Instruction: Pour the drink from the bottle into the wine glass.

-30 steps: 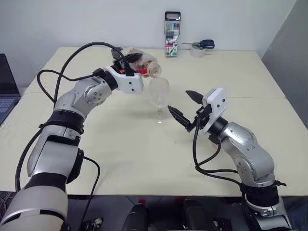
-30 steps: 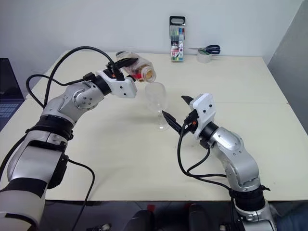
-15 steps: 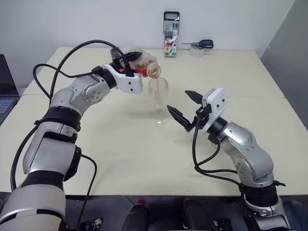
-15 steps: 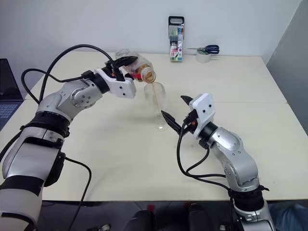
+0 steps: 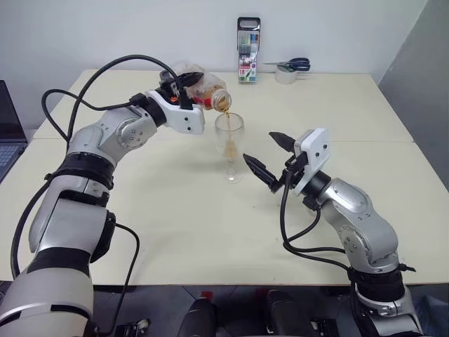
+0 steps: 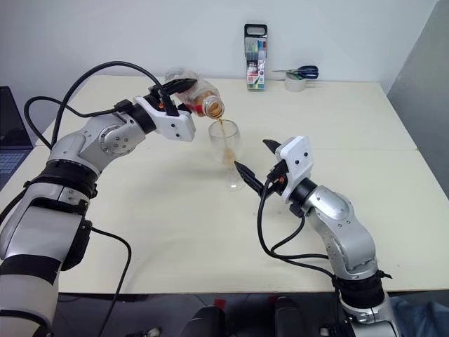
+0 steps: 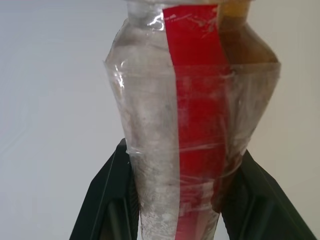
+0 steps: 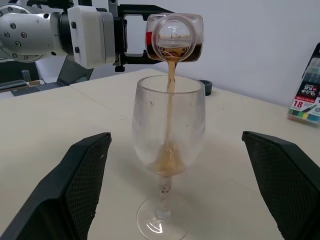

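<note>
My left gripper (image 5: 186, 88) is shut on the clear bottle (image 5: 203, 90) with the red label strip (image 7: 192, 115). It holds the bottle tipped, with the open mouth just over the wine glass (image 5: 229, 137). A thin amber stream of the drink (image 8: 170, 100) falls from the mouth into the bowl and pools at its bottom (image 8: 166, 163). More drink sits in the bottle's neck (image 8: 173, 50). The glass stands upright on the table (image 5: 175, 203). My right gripper (image 5: 259, 147) hangs open just right of the glass, its fingers (image 8: 75, 190) pointing at the stem without reaching it.
At the table's far edge stand a tall marker pack (image 5: 248, 40), scissors (image 5: 293, 64) and a tape roll (image 5: 286, 75). A laptop (image 5: 7, 133) lies at the left edge. Black cables loop above my left arm (image 5: 105, 77).
The bottle has tipped a little further and the drink now streams into the glass, which held none a second ago. The right gripper has kept still.
</note>
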